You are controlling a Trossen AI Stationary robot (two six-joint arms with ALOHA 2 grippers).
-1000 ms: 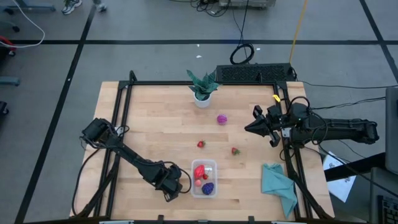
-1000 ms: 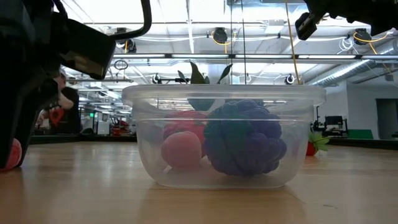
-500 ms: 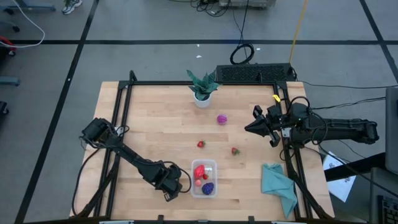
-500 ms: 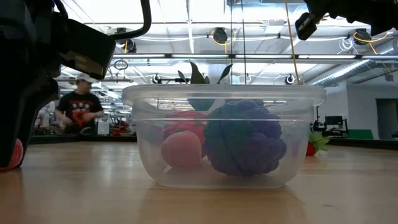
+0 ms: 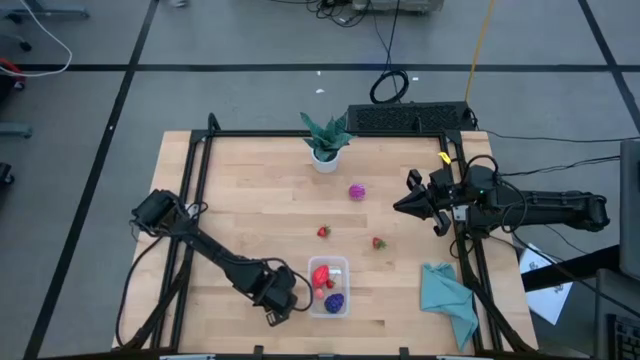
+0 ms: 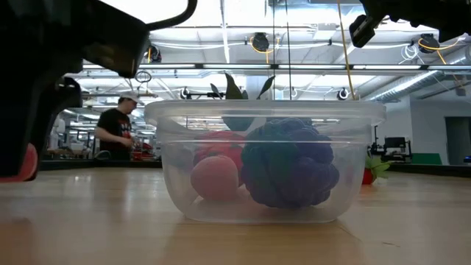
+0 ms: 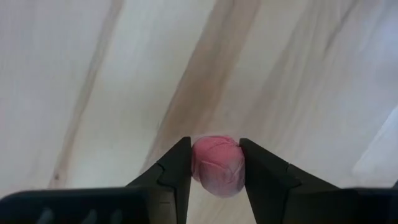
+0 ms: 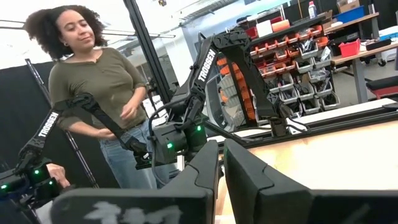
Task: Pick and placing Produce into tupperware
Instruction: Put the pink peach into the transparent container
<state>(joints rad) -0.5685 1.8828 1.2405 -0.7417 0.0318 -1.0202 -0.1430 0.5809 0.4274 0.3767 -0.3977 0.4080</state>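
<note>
Beside the tupperware (image 5: 329, 286) on the table (image 5: 260, 200), your left hand (image 7: 214, 171) is clamped on a pinkish produce piece (image 7: 217, 165); next, lift and carry it over the rim.

open wood spans the table's (image 5: 250, 200) middle; two strawberries (image 5: 323, 232) and a magenta fruit (image 5: 357, 191) dot it, potted plant (image 5: 325, 143) at the far edge, teal cloth (image 5: 447, 295) near right.
</note>
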